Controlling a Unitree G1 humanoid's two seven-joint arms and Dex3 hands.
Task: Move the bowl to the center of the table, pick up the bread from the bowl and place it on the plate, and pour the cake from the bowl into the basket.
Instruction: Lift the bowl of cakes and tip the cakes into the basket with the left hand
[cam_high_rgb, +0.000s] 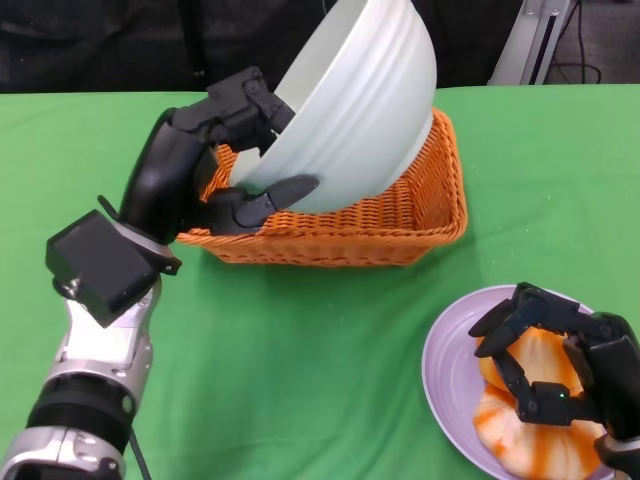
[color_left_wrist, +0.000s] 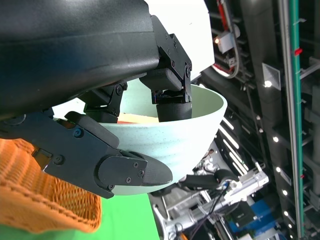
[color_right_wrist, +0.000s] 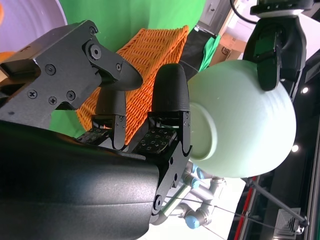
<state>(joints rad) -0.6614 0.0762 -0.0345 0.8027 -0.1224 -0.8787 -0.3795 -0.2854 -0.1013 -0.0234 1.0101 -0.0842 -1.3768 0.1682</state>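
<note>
My left hand (cam_high_rgb: 215, 150) grips the pale green bowl (cam_high_rgb: 360, 100) by its rim and holds it tipped steeply over the orange wicker basket (cam_high_rgb: 420, 215). In the left wrist view a yellowish piece of cake (color_left_wrist: 137, 118) lies inside the bowl (color_left_wrist: 195, 135), just behind my fingers (color_left_wrist: 170, 107) on the rim. At the lower right the orange-and-white bread (cam_high_rgb: 535, 440) lies on the purple plate (cam_high_rgb: 450, 370). My right hand (cam_high_rgb: 550, 365) arches over the bread with its fingers closed. In the right wrist view nothing sits between them.
The basket stands at the back middle of the green table (cam_high_rgb: 300, 380). The right wrist view shows the basket (color_right_wrist: 145, 65) and the raised bowl (color_right_wrist: 245, 125) beyond my right hand (color_right_wrist: 145, 120). Dark background and a metal frame lie past the far edge.
</note>
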